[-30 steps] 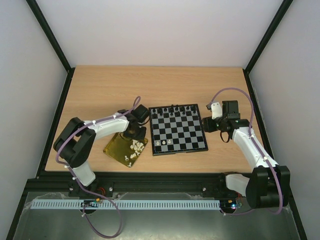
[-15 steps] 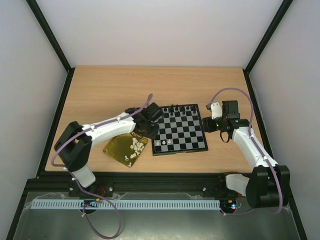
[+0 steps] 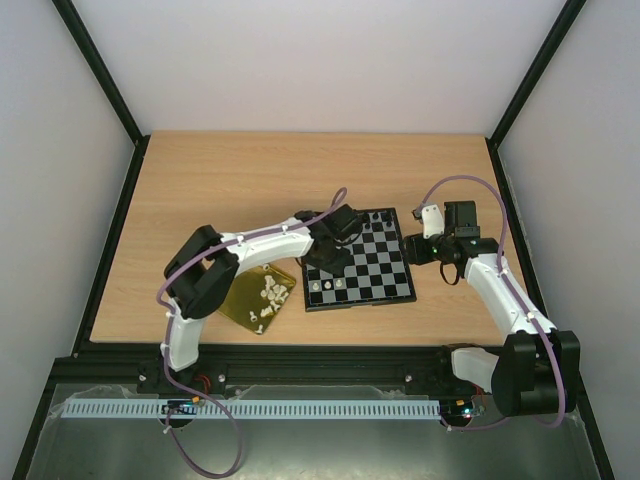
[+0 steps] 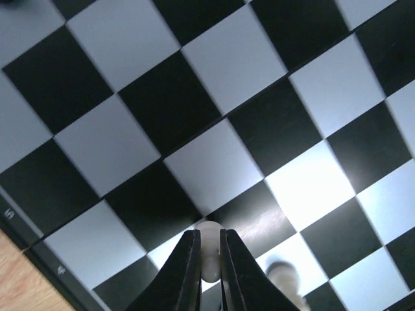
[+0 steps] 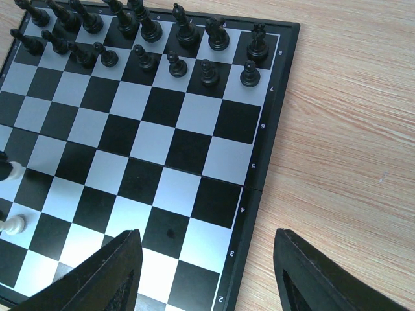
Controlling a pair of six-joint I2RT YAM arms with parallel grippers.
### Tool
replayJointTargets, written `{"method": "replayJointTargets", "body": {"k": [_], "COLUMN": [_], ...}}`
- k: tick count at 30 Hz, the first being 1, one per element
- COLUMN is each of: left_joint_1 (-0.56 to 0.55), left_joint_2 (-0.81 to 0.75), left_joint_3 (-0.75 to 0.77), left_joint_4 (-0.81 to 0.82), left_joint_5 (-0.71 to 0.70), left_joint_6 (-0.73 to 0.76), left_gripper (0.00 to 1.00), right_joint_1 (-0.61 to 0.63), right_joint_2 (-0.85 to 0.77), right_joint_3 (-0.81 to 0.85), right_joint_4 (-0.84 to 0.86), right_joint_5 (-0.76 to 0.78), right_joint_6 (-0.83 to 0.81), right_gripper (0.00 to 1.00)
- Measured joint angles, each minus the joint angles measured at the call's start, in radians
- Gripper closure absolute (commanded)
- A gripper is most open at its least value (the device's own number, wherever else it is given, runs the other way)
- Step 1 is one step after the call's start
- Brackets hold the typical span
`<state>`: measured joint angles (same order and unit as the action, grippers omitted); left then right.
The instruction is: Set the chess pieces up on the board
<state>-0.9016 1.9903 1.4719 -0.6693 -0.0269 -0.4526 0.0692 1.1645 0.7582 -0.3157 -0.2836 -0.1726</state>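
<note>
Left arm (image 3: 250, 243) swung across
The left gripper (image 3: 320, 265), clamping a white piece (image 4: 209, 228), has been carried from the gold tray (image 3: 232, 297) to the board (image 3: 378, 268).

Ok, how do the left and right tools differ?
The left tool is shut on a white chess piece; the right tool is open and empty. The left tool is over the squares of the board; the right tool is at its right edge. Both face the board.
</note>
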Motion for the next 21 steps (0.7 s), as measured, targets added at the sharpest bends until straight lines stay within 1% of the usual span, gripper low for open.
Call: {"method": "replayJointTargets", "body": {"k": [8, 14, 21], "left_joint_1": [-0.047, -0.083, -0.099], "left_joint_2": [0.068, 0.085, 0.098], "left_joint_3": [0.097, 0.119, 0.120], "left_joint_4": [-0.002, -0.013, -0.034], "left_joint_5": [0.035, 0.073, 0.094], "left_joint_6": [0.048, 0.084, 0.105], "left_gripper": [0.96, 0.96, 0.95], "right_joint_1": [0.000, 0.000, 0.000], "right_joint_2": [0.000, 0.000, 0.000], "right_joint_3": [0.000, 0.000, 0.000], "right_joint_4": [0.000, 0.000, 0.000], "right_joint_5": [0.000, 0.000, 0.000], "right_joint_6": [0.000, 0.000, 0.000], "right_gripper": [0.42, 0.42, 0.42]}}
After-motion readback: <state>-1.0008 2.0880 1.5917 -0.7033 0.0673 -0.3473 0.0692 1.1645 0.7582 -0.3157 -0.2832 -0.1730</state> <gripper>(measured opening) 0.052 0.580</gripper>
